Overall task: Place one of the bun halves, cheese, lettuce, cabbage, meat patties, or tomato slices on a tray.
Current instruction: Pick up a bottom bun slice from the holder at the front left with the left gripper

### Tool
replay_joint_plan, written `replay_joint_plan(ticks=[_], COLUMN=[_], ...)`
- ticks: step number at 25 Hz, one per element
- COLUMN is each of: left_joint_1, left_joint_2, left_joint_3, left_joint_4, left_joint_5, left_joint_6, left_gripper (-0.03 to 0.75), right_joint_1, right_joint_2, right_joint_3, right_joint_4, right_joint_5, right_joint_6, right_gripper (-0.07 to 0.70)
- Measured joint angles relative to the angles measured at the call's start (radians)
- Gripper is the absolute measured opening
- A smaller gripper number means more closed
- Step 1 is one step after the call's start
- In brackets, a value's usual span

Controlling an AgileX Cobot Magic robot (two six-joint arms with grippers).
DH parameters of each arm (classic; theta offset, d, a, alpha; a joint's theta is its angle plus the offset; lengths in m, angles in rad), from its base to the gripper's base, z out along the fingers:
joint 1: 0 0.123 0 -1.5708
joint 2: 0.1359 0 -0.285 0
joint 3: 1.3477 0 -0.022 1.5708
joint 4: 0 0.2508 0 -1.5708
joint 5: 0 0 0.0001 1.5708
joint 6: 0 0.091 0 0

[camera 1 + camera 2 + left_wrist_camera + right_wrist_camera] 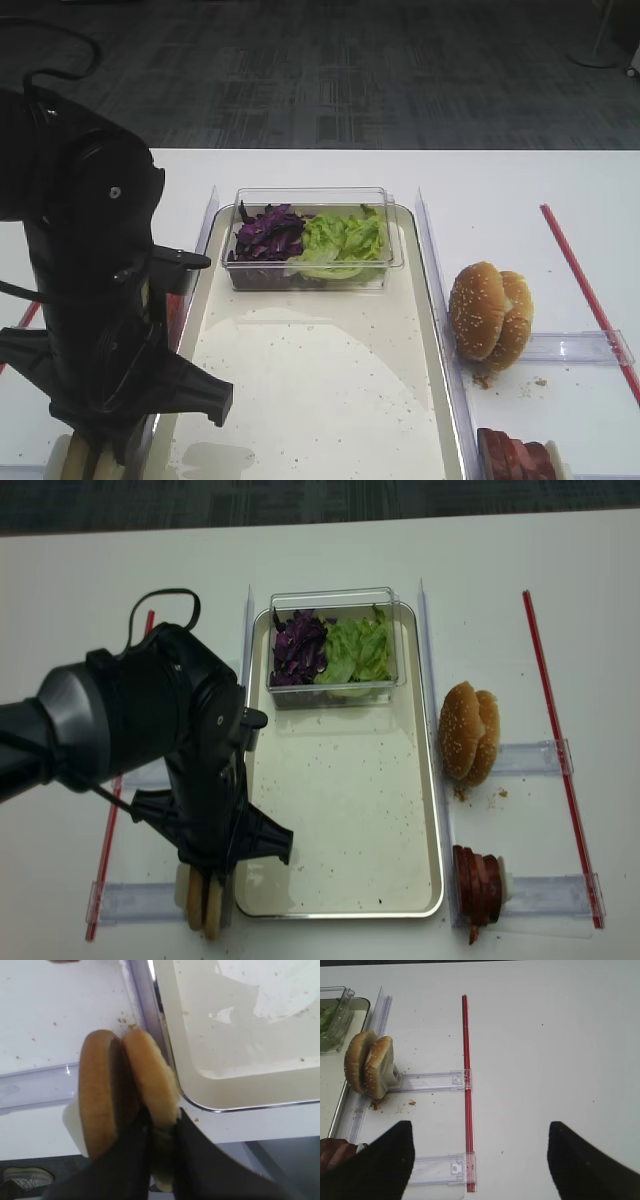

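The left gripper, matte black, is pinched tight on one of two smooth golden-brown seedless bun halves standing on edge on the white worktop, just beside the rounded metallic rim of the long cream crumb-speckled tray. The right gripper hangs with its dark jaws spread wide over the worktop, holding nothing.

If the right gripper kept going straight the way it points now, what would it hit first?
Probably the white table or the red strip on it: the right gripper has open fingers and no object in its grip. The red strip lies slightly left; depth is unclear.
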Motion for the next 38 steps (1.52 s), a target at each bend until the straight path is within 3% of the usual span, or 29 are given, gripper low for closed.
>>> replay_joint_plan(ticks=[19, 29, 38], left_joint_1=[0.000, 0.000, 0.000], left_joint_2=[0.000, 0.000, 0.000], left_joint_3=[-0.009, -0.143, -0.259], left_joint_4=[0.007, 0.014, -0.053], left_joint_5=[0.012, 0.081, 0.083], left_joint_6=[0.000, 0.015, 0.075], left_gripper=[0.055, 0.055, 0.054], right_joint_1=[0.000, 0.000, 0.000], right_joint_2=[0.000, 0.000, 0.000], right_joint_3=[0.000, 0.000, 0.000], right_joint_4=[0.000, 0.000, 0.000], right_joint_5=[0.000, 0.000, 0.000], right_joint_6=[0.000, 0.000, 0.000], right_gripper=[0.571, 0.571, 0.571])
